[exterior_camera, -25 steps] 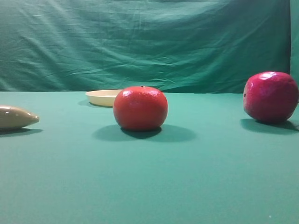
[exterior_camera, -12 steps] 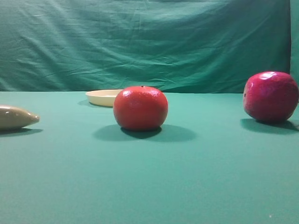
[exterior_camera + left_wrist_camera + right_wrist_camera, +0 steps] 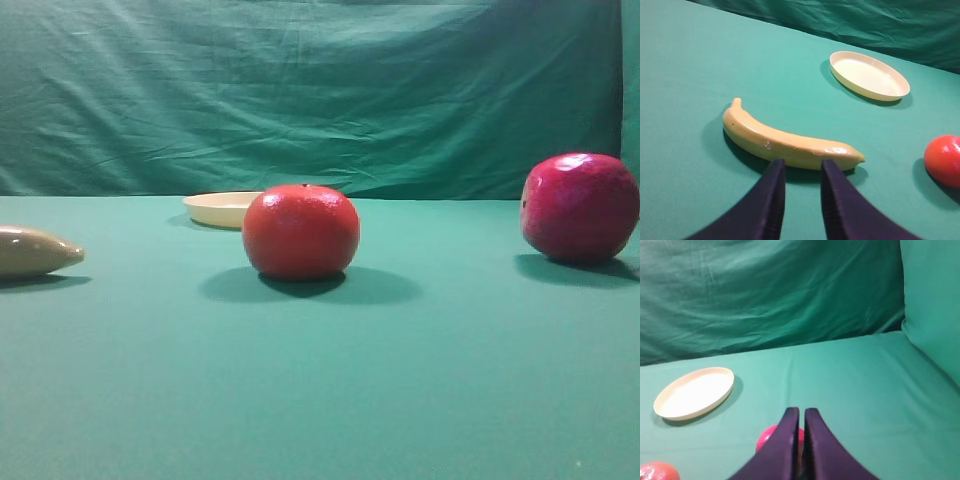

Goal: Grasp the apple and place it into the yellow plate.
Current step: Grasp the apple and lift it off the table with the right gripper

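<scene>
Right pincer [image 3: 801,412], dark fingers nearly pressed together, hovering over glossy crimson round apple [image 3: 766,439] just beneath tips; shallow cream-yellow round plate [image 3: 694,393] lying beyond, leftward. Advice: spreading fingers wide before descending, centring on fruit.

Exterior view: near tabletop level, facing the green cloth backdrop [image 3: 300,90], close to the matte orange-red round fruit [image 3: 300,231]. Left wrist: high, angled down over the yellow plastic banana [image 3: 785,142]. Right wrist: angled down toward backdrop. All three share the shallow pale yellow plate [image 3: 222,208] [image 3: 868,75] [image 3: 694,392].
</scene>
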`<state>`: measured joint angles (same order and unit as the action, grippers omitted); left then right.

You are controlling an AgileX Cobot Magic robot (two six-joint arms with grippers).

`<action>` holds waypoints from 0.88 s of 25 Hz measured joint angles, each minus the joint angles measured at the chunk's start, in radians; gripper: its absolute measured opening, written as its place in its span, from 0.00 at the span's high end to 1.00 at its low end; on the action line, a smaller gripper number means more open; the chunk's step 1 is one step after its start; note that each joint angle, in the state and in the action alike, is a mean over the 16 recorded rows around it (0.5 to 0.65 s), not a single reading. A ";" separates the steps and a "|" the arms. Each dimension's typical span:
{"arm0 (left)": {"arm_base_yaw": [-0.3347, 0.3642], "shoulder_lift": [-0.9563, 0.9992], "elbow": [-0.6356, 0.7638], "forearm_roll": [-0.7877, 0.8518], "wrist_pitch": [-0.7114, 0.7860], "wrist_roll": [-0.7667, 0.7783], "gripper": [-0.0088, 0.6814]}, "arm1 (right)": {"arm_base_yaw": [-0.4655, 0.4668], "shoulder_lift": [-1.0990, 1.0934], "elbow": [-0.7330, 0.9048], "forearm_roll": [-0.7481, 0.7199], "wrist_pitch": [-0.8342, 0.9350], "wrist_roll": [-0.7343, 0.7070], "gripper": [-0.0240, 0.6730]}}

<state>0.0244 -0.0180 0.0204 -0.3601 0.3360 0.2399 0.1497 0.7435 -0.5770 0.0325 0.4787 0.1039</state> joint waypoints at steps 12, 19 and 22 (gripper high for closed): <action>0.000 0.000 0.000 0.000 0.000 0.000 0.76 | 0.122 0.422 -0.300 0.048 0.223 -0.184 0.97; 0.000 0.000 0.000 0.000 0.000 0.000 0.76 | 0.164 0.540 -0.331 0.056 0.191 -0.234 0.97; 0.000 0.000 0.000 0.000 0.000 0.000 0.76 | 0.166 0.566 -0.332 0.056 0.178 -0.237 0.96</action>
<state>0.0244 -0.0180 0.0204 -0.3601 0.3360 0.2399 0.3155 1.3092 -0.9095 0.0884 0.6567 -0.1334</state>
